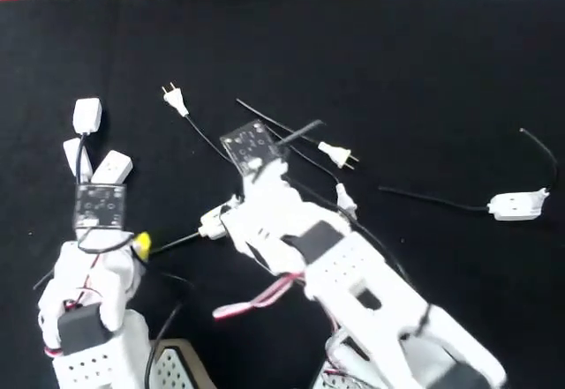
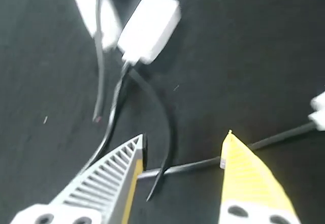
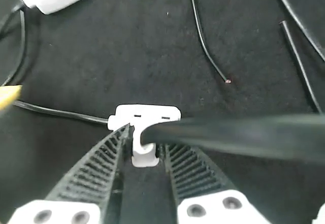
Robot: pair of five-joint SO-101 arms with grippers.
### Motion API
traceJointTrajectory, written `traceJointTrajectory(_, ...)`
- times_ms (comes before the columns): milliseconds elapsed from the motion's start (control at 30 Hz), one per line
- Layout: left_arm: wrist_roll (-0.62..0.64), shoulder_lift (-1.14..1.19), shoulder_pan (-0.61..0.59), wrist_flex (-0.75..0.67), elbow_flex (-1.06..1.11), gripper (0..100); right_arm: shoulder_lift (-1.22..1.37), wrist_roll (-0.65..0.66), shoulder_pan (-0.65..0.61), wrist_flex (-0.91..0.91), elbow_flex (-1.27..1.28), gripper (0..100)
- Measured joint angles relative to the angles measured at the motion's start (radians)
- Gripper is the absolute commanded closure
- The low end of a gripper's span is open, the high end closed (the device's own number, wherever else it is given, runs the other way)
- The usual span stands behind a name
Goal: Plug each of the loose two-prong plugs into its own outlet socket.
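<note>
The right fingers (image 3: 101, 163) pinch a white plug (image 3: 144, 156) that touches the slotted socket (image 3: 147, 115) on the black tabletop (image 3: 152, 46). Beside that socket, the left fingers (image 2: 249, 176) are spread wide over black cords (image 2: 167, 132).

Matt black cloth table (image 1: 424, 54); smooth white plastic plug (image 3: 144, 156); ribbed fingers (image 3: 96, 173).

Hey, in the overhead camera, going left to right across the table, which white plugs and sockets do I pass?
Cluster of white sockets → loose plug → socket with a plug held at it by the right pincer → two more loose plugs → lone socket at the far right.
</note>
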Motion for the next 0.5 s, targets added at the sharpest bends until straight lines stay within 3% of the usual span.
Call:
traceJointTrajectory(233, -0.040, 0.002, -0.175, -0.009, 0.066, 75, 0.212, 0.025, 0.000, -0.012, -0.107, 98.7)
traceJointTrajectory(500, -0.087, 0.003, -0.189, -0.009, 0.087, 75, 0.245, 0.025, 0.040, -0.060, -0.117, 98.7)
